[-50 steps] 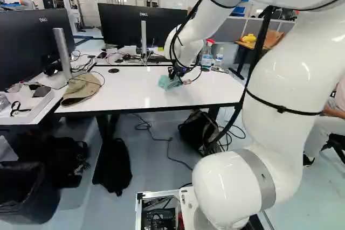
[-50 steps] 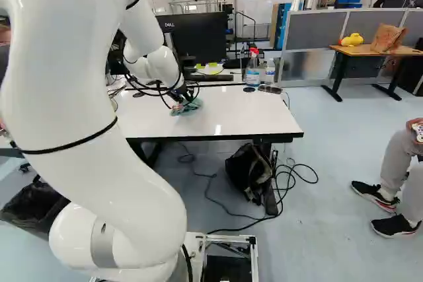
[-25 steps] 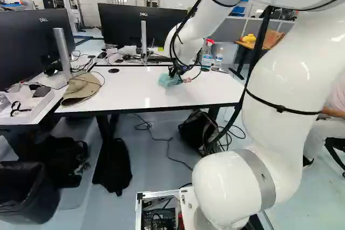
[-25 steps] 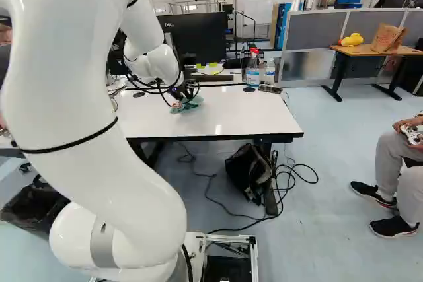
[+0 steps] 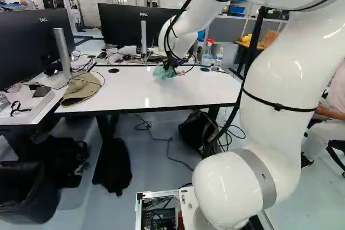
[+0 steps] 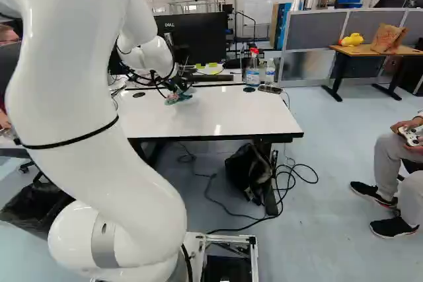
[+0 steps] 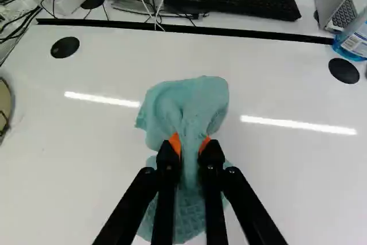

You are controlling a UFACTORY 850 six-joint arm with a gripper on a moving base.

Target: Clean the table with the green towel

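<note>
snugly in the end effector (image 5: 168, 67), the green towel (image 7: 186, 98)

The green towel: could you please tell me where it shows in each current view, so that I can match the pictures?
Left base view: the towel is near the middle, above mid-height.
Right base view: the towel is left of the middle, slightly above mid-height.
Wrist view: the towel is between the gripper's fingers, spreading ahead and under.
Shared landmark: the black disc beside the blue bottle.
</note>
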